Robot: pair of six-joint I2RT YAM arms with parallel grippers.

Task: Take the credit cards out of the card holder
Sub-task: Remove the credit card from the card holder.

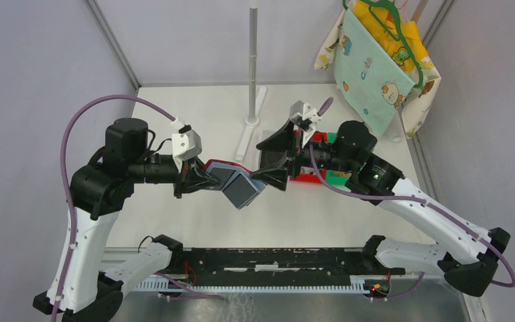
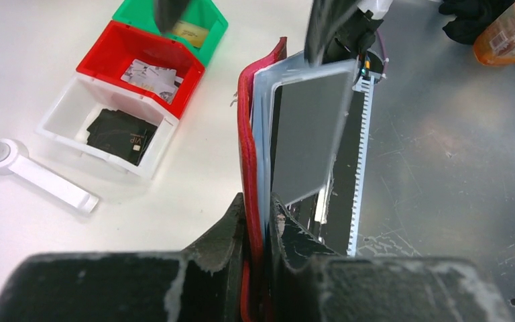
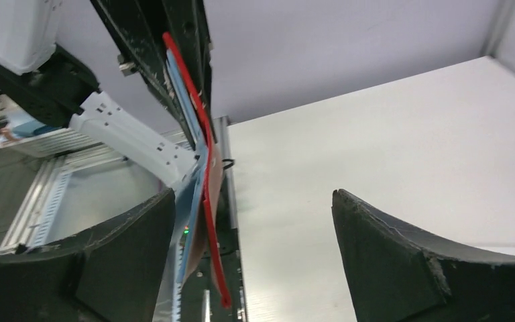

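Note:
My left gripper [image 1: 201,178] is shut on one end of the red card holder [image 1: 213,166] and holds it above the table. In the left wrist view the jaws [image 2: 258,211] pinch the holder [image 2: 247,134] edge-on. The holder's grey-blue inner flap [image 2: 308,127] sticks out, and it shows in the top view too [image 1: 243,190]. My right gripper [image 1: 268,161] is open, with its fingers on either side of the holder's free end. In the right wrist view [image 3: 253,198] the red holder [image 3: 209,201] and the blue flap edge [image 3: 189,208] hang close to the left finger without touching it.
Green [image 2: 204,17], red [image 2: 107,47] and white [image 2: 67,114] bins stand in a row; the red one holds cards [image 2: 149,74], the white one a black card [image 2: 117,134]. A white pole stand [image 1: 253,67] and hanging cloths [image 1: 375,60] are at the back.

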